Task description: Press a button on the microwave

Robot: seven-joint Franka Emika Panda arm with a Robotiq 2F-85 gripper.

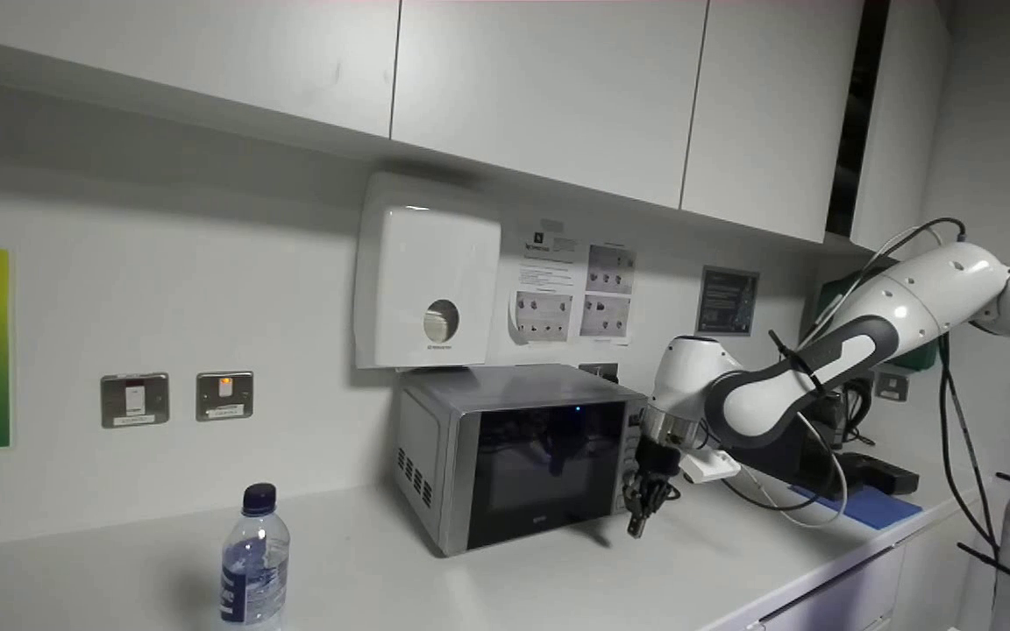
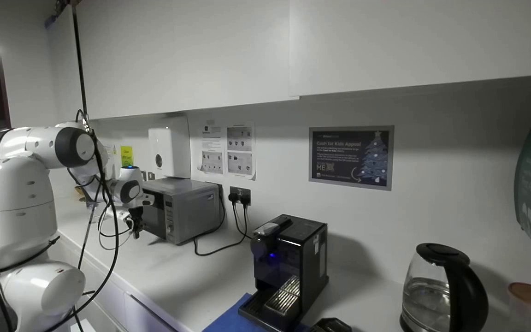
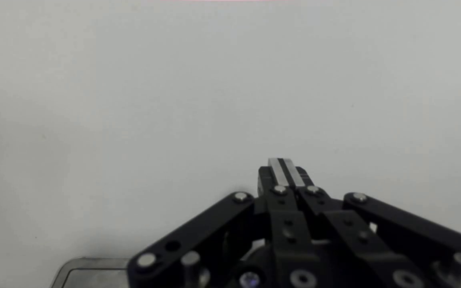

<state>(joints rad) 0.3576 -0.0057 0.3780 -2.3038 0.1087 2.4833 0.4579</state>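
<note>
"Where was the microwave [image 1: 514, 456]?"

"It stood on the white counter [image 1: 356, 561], near the wall, below the white wall box [image 1: 426, 272]. Its dark door [image 1: 549, 478] was closed, and on the glass there was one small blue point of light."

"And the claw [image 3: 283, 166], please?"

"It hung in front of the microwave, on the side of the control strip [image 2: 169, 216], with the fingers directed downward over the counter. In an exterior view, a piece of counter was visible between the fingertips and the lower edge of the microwave, so there they were apart."

"Was it gripping something?"

"No. In the wrist view, the two pads [image 3: 279, 174] were side by side, with only a thin dark line between them. It was brought fully together and had hold of nothing. At the bottom of this view I noticed also a grey rounded frame [image 3: 98, 263], but I could not tell to which object it belonged."

"What else was on the counter?"

"A capped bottle [image 1: 255, 565], well apart from the microwave; a black coffee machine [image 2: 288, 267] on a blue mat [image 2: 226, 320]; and a glass kettle [image 2: 427, 293] near the coffee machine."
</note>
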